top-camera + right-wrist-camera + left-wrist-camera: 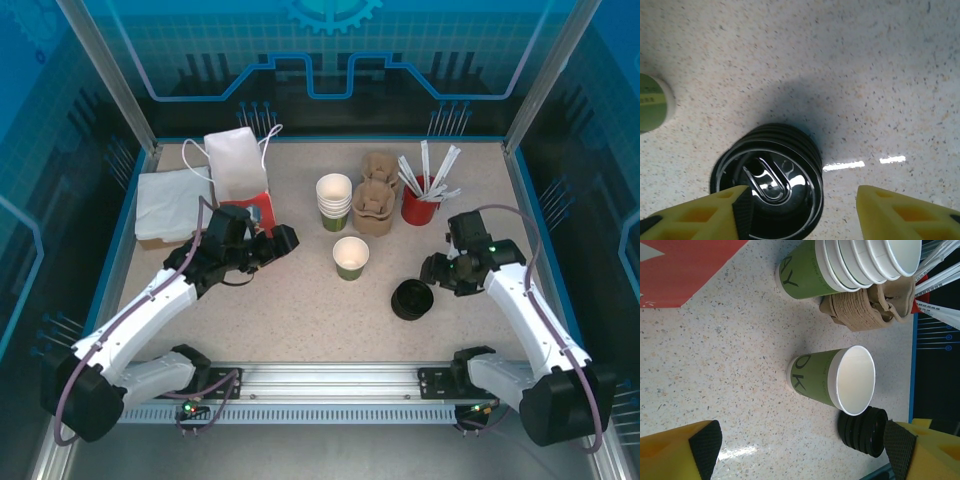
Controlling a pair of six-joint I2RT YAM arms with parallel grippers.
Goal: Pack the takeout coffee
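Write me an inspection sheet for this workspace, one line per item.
Surface: speckled tabletop, no spills seen.
Job's things: lone green cup upright, lidless; stack of black lids to its right, apart from it.
Clutter: stack of cups, cardboard carriers, red cup of white sticks, white paper bag, napkin pile.
Grippers: left gripper open, empty, facing the lone green cup; right gripper open above the stack of black lids.
Cables: left arm cable and right arm cable, no snag seen.
Surroundings: blue-lit enclosure walls; metal rail at the near edge.
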